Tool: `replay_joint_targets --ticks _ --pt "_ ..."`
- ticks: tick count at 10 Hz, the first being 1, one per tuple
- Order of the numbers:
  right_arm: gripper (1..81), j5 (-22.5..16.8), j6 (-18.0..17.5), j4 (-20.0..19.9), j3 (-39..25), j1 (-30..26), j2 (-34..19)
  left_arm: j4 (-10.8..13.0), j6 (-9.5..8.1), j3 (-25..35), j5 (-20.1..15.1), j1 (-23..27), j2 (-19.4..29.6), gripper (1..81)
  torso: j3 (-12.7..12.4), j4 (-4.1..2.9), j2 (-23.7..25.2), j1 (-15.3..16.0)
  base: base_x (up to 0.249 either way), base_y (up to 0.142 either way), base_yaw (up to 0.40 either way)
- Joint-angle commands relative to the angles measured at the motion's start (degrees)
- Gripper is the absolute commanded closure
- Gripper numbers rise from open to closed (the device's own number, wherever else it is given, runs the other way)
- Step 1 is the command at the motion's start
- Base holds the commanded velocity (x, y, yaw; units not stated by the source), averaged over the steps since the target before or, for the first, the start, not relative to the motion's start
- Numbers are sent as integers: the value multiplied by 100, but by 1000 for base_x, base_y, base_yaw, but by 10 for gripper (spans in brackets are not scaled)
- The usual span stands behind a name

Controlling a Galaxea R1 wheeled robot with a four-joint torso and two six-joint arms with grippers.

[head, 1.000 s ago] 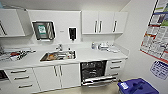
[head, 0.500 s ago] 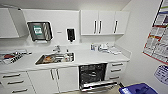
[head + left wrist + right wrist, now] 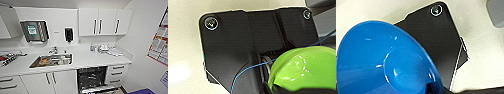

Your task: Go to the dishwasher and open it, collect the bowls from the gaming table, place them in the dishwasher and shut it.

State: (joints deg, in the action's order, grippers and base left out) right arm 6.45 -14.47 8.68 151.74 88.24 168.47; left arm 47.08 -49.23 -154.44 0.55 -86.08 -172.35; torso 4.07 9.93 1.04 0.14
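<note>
I'm looking across a white kitchenette counter [image 3: 100, 60] with a stainless sink [image 3: 51, 60] set into it, and the dishwasher [image 3: 92, 77], a dark racked cavity one cabinet wide beneath the counter, stands open with its steel-fronted door [image 3: 100, 89] folded down toward me, just beside the white drawers with dark handles [image 3: 117, 73]. In my left wrist camera a glossy lime-green shallow round bowl [image 3: 304, 68] sits right at the left gripper [image 3: 273, 87], its rim running into the dark parts at the frame's edge; in my right wrist camera a glossy blue shallow round bowl [image 3: 386, 62] sits the same way at the right gripper [image 3: 434, 88]. I judge each bowl is pinched by its rim, but the fingers are too hard to make out here, so I cannot tell how far apart either pair stands or whether they are truly clamped. These bowls look like thin hard plastic: light, stiff, not fragile, but slick, with bright highlights across the surfaces, so a rim pinch could let one pivot or slide if I swing an arm sharply. The rim is the sensible place to hold, one finger inside the wall and one outside, with the bowl kept tilted so it can drop between the rack tines. A thin blue cable [image 3: 250, 68] crosses the left wrist plate near the green bowl, something I'd keep clear of the rack.
</note>
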Motion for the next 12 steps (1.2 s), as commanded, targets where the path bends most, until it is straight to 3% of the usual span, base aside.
replay_joint_targets --ticks 1,7,12 --pt "811 -258 6 37 4 -161 -48 12 45 28 -222 165 -10 811 0 0 0 -2 193 -94 0" --pt "811 -258 6 37 39 -169 -48 -6 45 28 -222 165 7 811 -5 0 13 -14 168 -82 0" --pt "811 -267 14 37 39 -187 -21 -6 45 28 -213 148 42 811 -5 0 13 -14 135 0 0"
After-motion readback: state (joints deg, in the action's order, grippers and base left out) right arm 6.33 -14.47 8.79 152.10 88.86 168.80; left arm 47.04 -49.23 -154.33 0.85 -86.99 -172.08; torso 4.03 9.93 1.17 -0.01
